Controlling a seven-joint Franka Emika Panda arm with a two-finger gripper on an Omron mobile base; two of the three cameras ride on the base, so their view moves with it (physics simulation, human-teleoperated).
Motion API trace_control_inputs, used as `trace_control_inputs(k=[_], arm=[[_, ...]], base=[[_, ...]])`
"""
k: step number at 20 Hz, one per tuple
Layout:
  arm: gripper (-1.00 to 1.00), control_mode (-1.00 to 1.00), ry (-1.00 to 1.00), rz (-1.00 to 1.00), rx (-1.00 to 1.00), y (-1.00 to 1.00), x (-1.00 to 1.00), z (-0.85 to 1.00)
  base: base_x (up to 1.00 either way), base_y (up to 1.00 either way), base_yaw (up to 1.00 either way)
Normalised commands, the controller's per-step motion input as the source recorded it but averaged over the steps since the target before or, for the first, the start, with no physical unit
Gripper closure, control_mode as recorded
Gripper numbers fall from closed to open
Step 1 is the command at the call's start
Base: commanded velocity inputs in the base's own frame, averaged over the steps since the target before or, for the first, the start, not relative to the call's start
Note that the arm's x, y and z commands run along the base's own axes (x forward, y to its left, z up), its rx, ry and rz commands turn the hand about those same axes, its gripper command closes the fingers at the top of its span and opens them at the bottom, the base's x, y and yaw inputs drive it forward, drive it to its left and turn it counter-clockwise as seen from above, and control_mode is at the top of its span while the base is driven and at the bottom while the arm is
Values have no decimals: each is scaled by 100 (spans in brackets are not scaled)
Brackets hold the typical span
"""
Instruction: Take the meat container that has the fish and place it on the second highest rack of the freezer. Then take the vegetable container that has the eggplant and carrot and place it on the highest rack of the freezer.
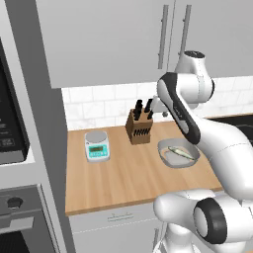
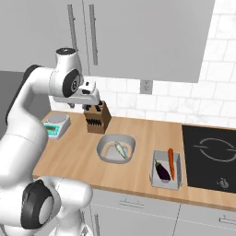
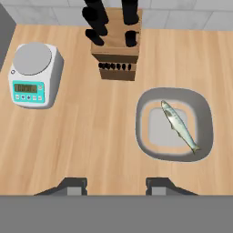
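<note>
Wooden counter (image 3: 91,136): carries everything listed here.
Fish (image 3: 179,126): lies slantwise inside the grey bowl (image 3: 205,113), right of the knife block (image 3: 116,54).
Kitchen scale (image 3: 31,75): left of the knife block, well apart from the bowl.
Eggplant (image 2: 162,171) and carrot (image 2: 171,162): side by side in the grey tray (image 2: 159,182), between bowl and cooktop (image 2: 209,156).
Gripper (image 3: 116,185): held high above the counter, jaws apart, nothing between the fingertips.

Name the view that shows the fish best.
The hand view: it looks straight down on the fish, whole and large in its grey bowl. The right base view shows it small but unobstructed; in the left base view the arm partly covers the bowl.
</note>
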Motion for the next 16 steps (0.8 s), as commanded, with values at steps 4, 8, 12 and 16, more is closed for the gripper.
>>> trace_control_inputs(k=[4, 8, 12, 16], arm=[[-100, -100, 4, -2, 0, -4, -13, -5], [-100, -100, 3, -14, 1, -26, -22, -23], [-100, -100, 6, -26, 8, -62, 0, -41], [-100, -100, 9, -45, 7, -53, 0, -35]], base=[[0, 0, 0], [0, 0, 0], [0, 0, 0], [0, 0, 0]])
